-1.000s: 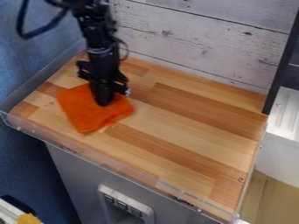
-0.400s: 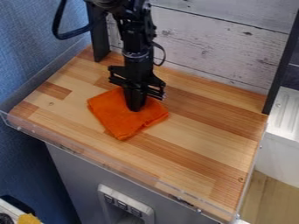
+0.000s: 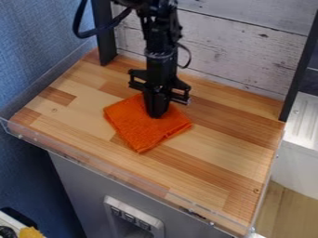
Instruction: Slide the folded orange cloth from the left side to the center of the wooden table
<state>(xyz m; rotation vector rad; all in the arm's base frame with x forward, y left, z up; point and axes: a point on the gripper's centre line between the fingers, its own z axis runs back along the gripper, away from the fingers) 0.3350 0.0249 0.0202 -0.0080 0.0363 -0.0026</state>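
Observation:
The black gripper [image 3: 156, 115] points straight down at the upper middle of the wooden surface, its fingers together on the orange cloth [image 3: 138, 134]. Folded into a rough square, the cloth lies flat on the wood around and below the fingertips, one corner pointing toward the front edge. The gripper hides part of the cloth's upper right side.
The wooden top [image 3: 205, 162] has a clear plastic lip [image 3: 112, 175] along its front. White plank wall [image 3: 229, 51] stands behind, with a black post [image 3: 104, 32] at back left and another at right. A white unit [image 3: 298, 153] adjoins on the right.
The gripper and the orange cloth have moved together to the right across the wood, ending slightly lower. The back left post, earlier hidden by the arm, has come into view.

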